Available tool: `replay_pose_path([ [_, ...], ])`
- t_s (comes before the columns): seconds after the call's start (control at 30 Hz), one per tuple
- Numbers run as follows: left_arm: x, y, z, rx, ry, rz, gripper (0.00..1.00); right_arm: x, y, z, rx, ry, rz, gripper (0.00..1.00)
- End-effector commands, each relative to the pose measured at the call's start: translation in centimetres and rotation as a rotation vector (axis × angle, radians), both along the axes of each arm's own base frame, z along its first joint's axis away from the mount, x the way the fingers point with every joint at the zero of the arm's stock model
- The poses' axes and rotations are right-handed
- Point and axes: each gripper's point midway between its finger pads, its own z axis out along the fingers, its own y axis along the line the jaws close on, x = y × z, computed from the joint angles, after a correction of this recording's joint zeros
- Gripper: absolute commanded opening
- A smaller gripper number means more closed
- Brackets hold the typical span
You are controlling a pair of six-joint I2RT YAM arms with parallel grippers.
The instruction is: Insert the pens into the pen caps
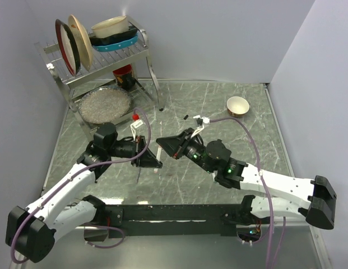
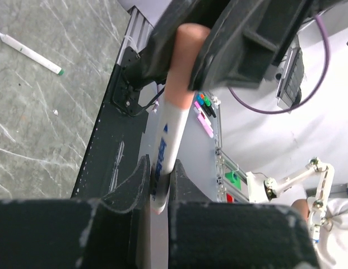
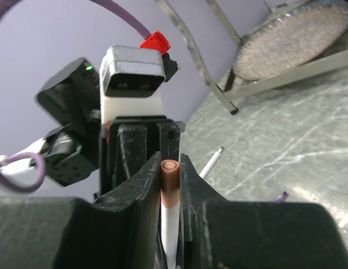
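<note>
Notably, dish rack (image 1: 109, 59) holds plates (image 1: 78, 39), bowls (image 1: 111, 26).

Pen's two ends in sight where the grippers meet

Seen from the left wrist, the held pen (image 2: 172, 126) is gripped at 12 o'clock by the right gripper (image 2: 184, 61), its lower tip in view between the left gripper's fingers; the blue print on its barrel is too blurred to read. A second pen (image 2: 28, 53), at 10 o'clock, is clipped by the frame's left edge. From the right wrist, the barrel below the pen cap (image 3: 170, 171) shows between the fingers (image 3: 137, 190), and a purple speck (image 3: 281, 196) at 4 o'clock, possibly a cap, is too small to tell.
</note>
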Motion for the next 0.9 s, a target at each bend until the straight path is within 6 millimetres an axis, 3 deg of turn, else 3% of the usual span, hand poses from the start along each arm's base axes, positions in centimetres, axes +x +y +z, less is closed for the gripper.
replay_pose_path([
  [0.0, 12.6, 4.0, 11.3, -0.176, -0.363, 0.628, 0.01, -20.3, -1.4, -10.9, -0.319, 0.269, 0.845, 0.00],
  [0.1, 12.5, 3.9, 11.3, -0.182, -0.361, 0.616, 0.01, -20.5, -0.9, -10.0, -0.288, 0.257, 0.862, 0.00],
  [0.13, 12.2, 3.7, 11.6, -0.199, -0.357, 0.600, 0.01, -20.6, -0.4, -8.9, -0.260, 0.235, 0.878, 0.00],
  [0.2, 12.1, 3.7, 11.6, -0.207, -0.347, 0.605, 0.01, -20.1, 0.6, -8.7, -0.267, 0.243, 0.847, 0.00],
  [0.33, 12.1, 4.1, 11.2, -0.203, -0.349, 0.649, 0.01, -18.6, 3.2, -5.9, -0.242, 0.248, 0.774, 0.00],
  [0.43, 12.1, 4.3, 10.8, -0.189, -0.347, 0.664, 0.01, -18.2, 4.2, -6.2, -0.291, 0.263, 0.732, 0.00],
  [0.53, 12.0, 4.4, 10.4, -0.172, -0.342, 0.662, 0.01, -18.5, 4.4, -7.1, -0.323, 0.260, 0.741, 0.00],
  [0.7, 11.5, 4.6, 9.6, -0.132, -0.341, 0.660, 0.01, -17.7, 3.8, -6.3, -0.322, 0.245, 0.691, 0.00],
  [0.8, 11.0, 4.4, 8.9, -0.113, -0.326, 0.628, 0.02, -16.0, 3.8, -5.5, -0.346, 0.225, 0.612, 0.00],
  [0.87, 10.6, 4.3, 8.3, -0.110, -0.314, 0.614, 0.09, -14.5, 3.6, -5.2, -0.364, 0.217, 0.546, 0.00],
])
